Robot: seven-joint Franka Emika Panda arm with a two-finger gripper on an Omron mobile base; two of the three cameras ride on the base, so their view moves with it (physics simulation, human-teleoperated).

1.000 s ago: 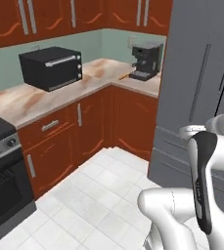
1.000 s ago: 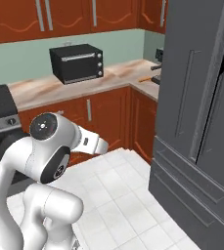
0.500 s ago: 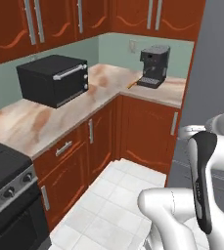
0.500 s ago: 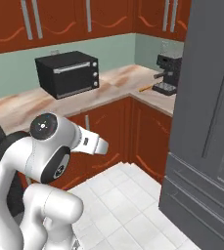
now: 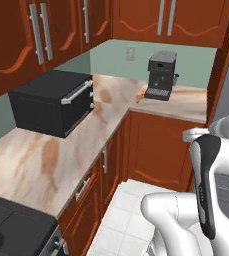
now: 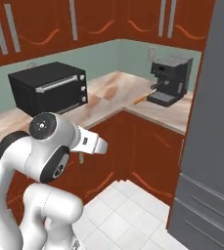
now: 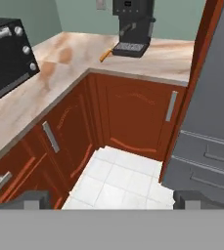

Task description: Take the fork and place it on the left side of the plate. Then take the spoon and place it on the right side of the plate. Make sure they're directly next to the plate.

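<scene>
An orange fork lies on the marble corner counter, just left of the coffee machine. It is small and far off in the right base view as the fork, and near the top of the hand view as the fork. My gripper is open, its two dark fingertips wide apart with nothing between them. It hangs above the tiled floor, well short of the counter. The plate and the spoon are out of view.
A black toaster oven stands on the left run of the counter, and a dark coffee machine in the corner. A tall grey fridge closes off the right. A stove sits at lower left. White floor tiles lie ahead.
The whole picture has shifted: the base has driven and turned towards the corner counter, so the oven, the coffee machine and the fork look nearer. The gripper stays open.
</scene>
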